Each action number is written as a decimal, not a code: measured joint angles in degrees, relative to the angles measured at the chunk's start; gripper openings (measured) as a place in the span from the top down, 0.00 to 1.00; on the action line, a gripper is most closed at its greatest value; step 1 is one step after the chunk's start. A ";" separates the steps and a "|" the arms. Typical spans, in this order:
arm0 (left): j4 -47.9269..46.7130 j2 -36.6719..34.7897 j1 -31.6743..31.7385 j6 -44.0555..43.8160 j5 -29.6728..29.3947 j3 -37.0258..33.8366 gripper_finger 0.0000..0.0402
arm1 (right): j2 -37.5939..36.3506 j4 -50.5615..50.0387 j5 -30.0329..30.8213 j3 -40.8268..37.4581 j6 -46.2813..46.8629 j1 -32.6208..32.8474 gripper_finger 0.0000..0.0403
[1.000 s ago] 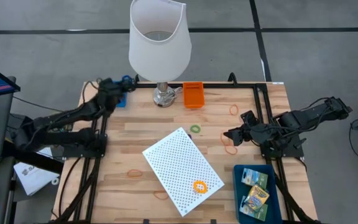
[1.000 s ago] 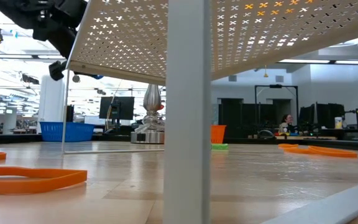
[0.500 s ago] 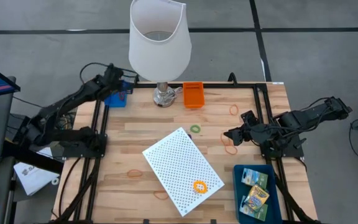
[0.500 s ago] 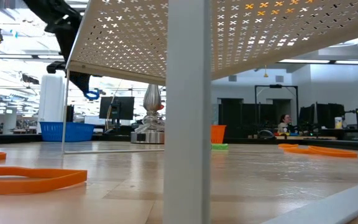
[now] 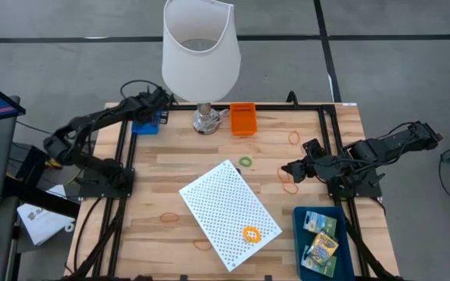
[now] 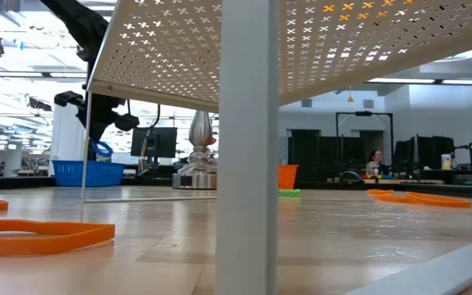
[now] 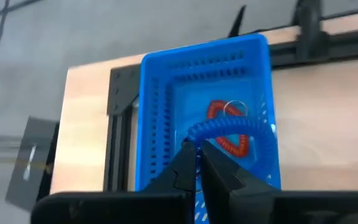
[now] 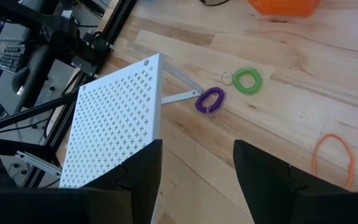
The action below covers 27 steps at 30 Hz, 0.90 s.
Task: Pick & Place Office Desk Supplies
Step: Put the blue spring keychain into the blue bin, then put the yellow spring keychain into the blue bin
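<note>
Change since earlier frame: the left arm has come down lower over the blue basket [image 5: 145,122]; the right arm has not shifted.
Left hand [image 7: 197,163]: fingers pressed together, pinching a blue coiled ring [image 7: 232,129] that hangs over the basket's interior.
Blue basket contents: a red coiled ring [image 7: 229,144] already lies inside, with a small metal loop.
Right hand [image 5: 289,168]: fingers spread, empty, hovering high at the right side of the counter [image 5: 170,168], just beside an orange rubber band [image 5: 288,187].
Done so far: three printed boxes [image 5: 320,236] sit in the blue tray [image 5: 300,242] at the near-right corner; one ring is in the basket; a second is poised for release.
Still loose: a green ring [image 8: 247,79] and a purple ring [image 8: 209,99] near the white perforated stand [image 5: 229,213]; an orange ring [image 5: 250,233] on top of the stand; rubber bands at the far right [image 5: 294,138], near left [image 5: 168,218] and by the stand's near edge [image 5: 201,245].
Not sorted: the orange bin [image 5: 243,119] beside the white lamp [image 5: 200,55]; contents cannot be told.
Judgement: the task is under way, with most small items left.
</note>
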 joint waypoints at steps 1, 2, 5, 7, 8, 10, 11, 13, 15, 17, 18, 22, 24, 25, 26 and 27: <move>0.11 0.33 0.00 -1.47 -0.22 0.00 1.00 | 0.00 0.00 0.00 0.00 0.00 0.05 0.52; 0.12 0.55 0.00 -2.70 -0.45 0.00 1.00 | 0.00 0.00 0.00 0.00 0.00 0.05 0.52; 0.16 1.25 0.00 -4.43 -1.07 0.02 1.00 | 0.00 -0.20 0.00 0.00 0.00 0.05 0.52; 0.15 1.55 0.00 -4.62 -1.63 0.02 1.00 | 0.00 -0.32 0.00 0.00 0.01 0.05 0.52; 0.17 1.65 0.00 -4.77 -1.88 0.02 1.00 | 0.00 -0.53 0.00 0.00 0.00 0.05 0.52; 0.32 1.67 0.00 -5.02 -1.94 0.02 0.99 | 0.00 -0.66 0.00 0.00 0.01 0.05 0.52; 0.65 1.67 0.00 -5.46 -1.96 0.02 0.99 | 0.00 -0.81 0.00 0.00 0.00 0.05 0.52; 1.21 1.29 0.00 -5.93 -1.91 0.02 0.96 | 0.00 -1.07 0.00 0.00 -0.38 0.05 0.52; 1.89 0.69 0.00 -6.25 -1.88 0.02 0.92 | 0.00 -1.11 0.00 0.00 -0.72 0.02 0.52; 2.18 0.08 0.11 -6.64 -1.21 0.02 0.86 | 0.00 -1.32 0.00 0.00 -0.89 0.03 0.52; 2.53 -0.13 0.22 -6.97 -1.06 0.02 0.82 | 0.00 -1.33 0.00 0.00 -0.95 0.02 0.52; 3.83 -0.40 0.28 -8.22 -1.13 0.02 0.68 | 0.00 -1.31 0.00 0.00 -1.09 -0.04 0.52; 3.75 -0.42 0.28 -8.35 -1.17 0.02 0.62 | 0.00 -1.31 0.00 0.00 -1.05 -0.04 0.52; 3.72 -0.42 0.28 -8.54 -1.35 0.02 0.60 | 0.00 -1.29 0.00 0.00 -1.05 -0.04 0.52; 3.79 -0.42 0.28 -9.01 -1.52 0.02 0.57 | 0.00 -1.29 0.00 0.00 -1.02 -0.04 0.52; 3.87 -0.42 0.28 -9.32 -1.51 0.02 0.55 | 0.00 -1.28 0.00 0.00 -1.00 -0.04 0.52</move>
